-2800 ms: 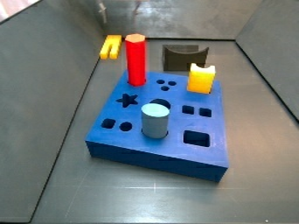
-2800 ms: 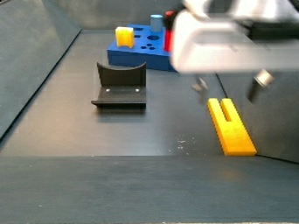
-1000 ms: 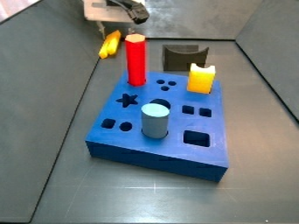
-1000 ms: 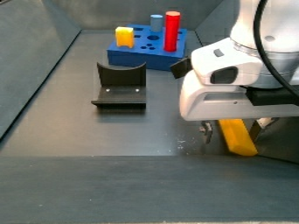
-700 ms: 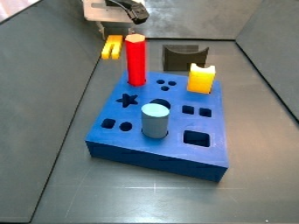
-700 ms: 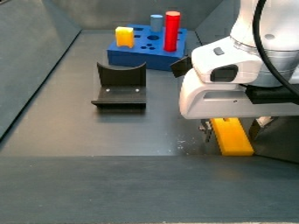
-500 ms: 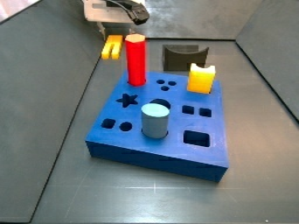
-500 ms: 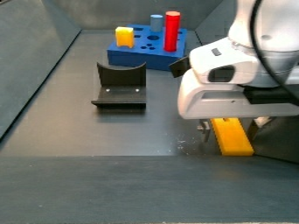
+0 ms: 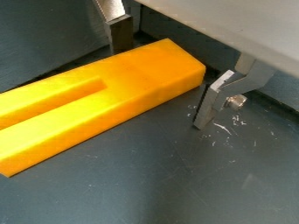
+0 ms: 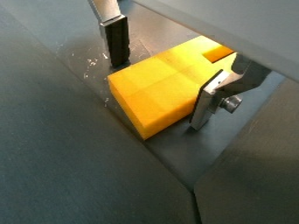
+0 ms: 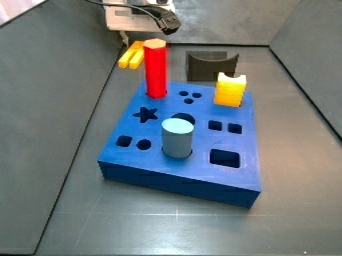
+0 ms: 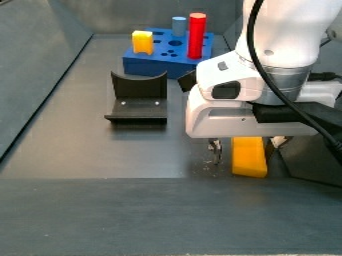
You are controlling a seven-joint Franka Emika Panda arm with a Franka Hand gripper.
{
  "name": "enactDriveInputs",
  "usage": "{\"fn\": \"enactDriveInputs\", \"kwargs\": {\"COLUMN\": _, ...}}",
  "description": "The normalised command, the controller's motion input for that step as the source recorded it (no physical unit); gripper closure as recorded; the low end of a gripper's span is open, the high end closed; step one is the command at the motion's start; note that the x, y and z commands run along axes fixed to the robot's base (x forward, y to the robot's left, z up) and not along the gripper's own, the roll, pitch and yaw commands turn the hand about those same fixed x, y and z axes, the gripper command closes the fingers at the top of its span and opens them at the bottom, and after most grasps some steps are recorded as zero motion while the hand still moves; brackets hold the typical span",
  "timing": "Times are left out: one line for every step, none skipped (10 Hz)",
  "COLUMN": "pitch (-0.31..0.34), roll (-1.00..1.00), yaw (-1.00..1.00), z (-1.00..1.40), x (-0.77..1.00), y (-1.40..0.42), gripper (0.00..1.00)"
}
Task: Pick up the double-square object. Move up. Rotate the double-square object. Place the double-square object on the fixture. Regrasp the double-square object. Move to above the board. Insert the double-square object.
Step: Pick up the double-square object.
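Two silver fingers (image 9: 218,98) of the gripper (image 9: 163,66) stand on either side of the double-square object (image 9: 87,96), a long yellow bar lying on the dark floor. In both wrist views the jaws are spread, one finger at each long side of the bar near its solid end, with a narrow gap visible at least on one side; whether the pads touch the bar cannot be told. The bar's far end shows a slot that splits it into two prongs.

In a side view the gripper (image 12: 246,148) hangs low under the arm's large white wrist housing (image 12: 241,105), and the yellow bar (image 12: 250,158) shows just beneath it, near the right wall. The fixture (image 12: 136,98), a dark L-shaped bracket on a base plate, stands well apart to the left. Beyond it lies the board (image 12: 163,62), a blue block.

In a side view from the opposite end, the board (image 11: 187,140) fills the foreground, carrying a red peg (image 11: 156,68), a short yellow peg (image 11: 231,89) and a grey cylinder (image 11: 178,137). The fixture (image 11: 207,65) stands behind it.
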Motion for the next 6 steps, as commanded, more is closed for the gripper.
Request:
{"fn": "enactDriveInputs", "kwargs": {"pitch": -0.04, "roll": -0.03, "yaw": 0.0, "z": -0.01, "x": 0.0, "y": 0.0, "gripper": 0.0}}
{"fn": "enactDriveInputs", "kwargs": {"pitch": 0.0, "roll": 0.0, "yaw": 0.0, "z": 0.0, "x": 0.0, "y": 0.0, "gripper": 0.0}}
{"fn": "enactDriveInputs", "kwargs": {"pitch": 0.0, "roll": 0.0, "yaw": 0.0, "z": 0.0, "x": 0.0, "y": 0.0, "gripper": 1.0}}
{"fn": "enactDriveInputs", "kwargs": {"pitch": 0.0, "roll": 0.0, "yaw": 0.0, "z": 0.0, "x": 0.0, "y": 0.0, "gripper": 1.0}}
{"fn": "enactDriveInputs", "kwargs": {"pitch": 0.0, "roll": 0.0, "yaw": 0.0, "z": 0.0, "x": 0.0, "y": 0.0, "gripper": 1.0}}
{"fn": "enactDriveInputs", "kwargs": {"pitch": 0.0, "roll": 0.0, "yaw": 0.0, "z": 0.0, "x": 0.0, "y": 0.0, "gripper": 1.0}}
